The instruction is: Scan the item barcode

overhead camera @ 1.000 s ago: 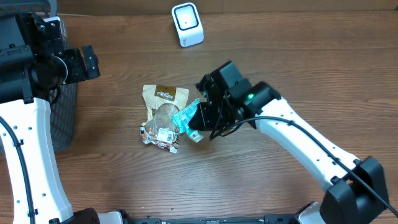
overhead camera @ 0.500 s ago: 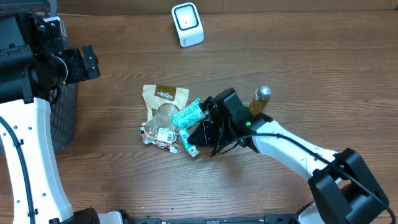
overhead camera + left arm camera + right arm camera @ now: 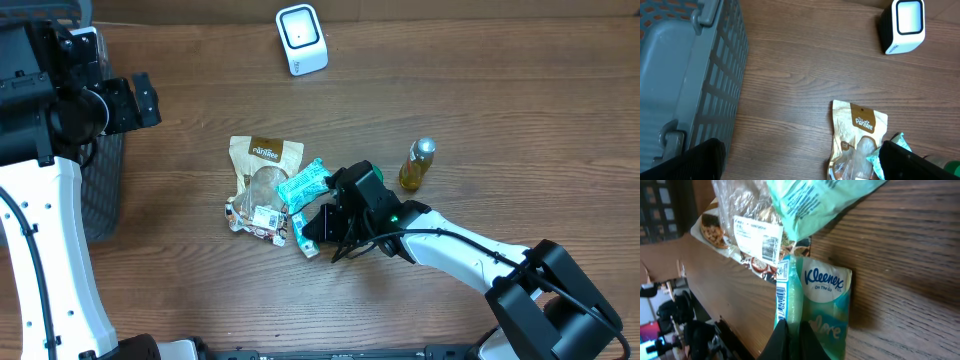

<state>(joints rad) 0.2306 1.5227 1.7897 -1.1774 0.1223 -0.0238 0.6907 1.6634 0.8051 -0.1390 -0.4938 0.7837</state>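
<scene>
The right pincer [image 3: 792,337] is closed, pinching the near end of the Kleenex pack [image 3: 822,295]. The pack lies on the table [image 3: 480,120] straight ahead of its fingertips, against a snack bag [image 3: 262,170] beyond. The left pincer [image 3: 800,150] is wide open and empty, with the scanner [image 3: 905,25] well ahead of it.

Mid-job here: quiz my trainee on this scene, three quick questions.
1. True or false: the scanner sits inside the basket.
2. The right gripper has its jaws shut on: A) snack bag B) Kleenex pack C) bottle
3. Fill in: the left gripper has its jaws ____.
Key: 1 false, the scanner stands on the table, apart from the basket. 2 B. 3 open.
</scene>
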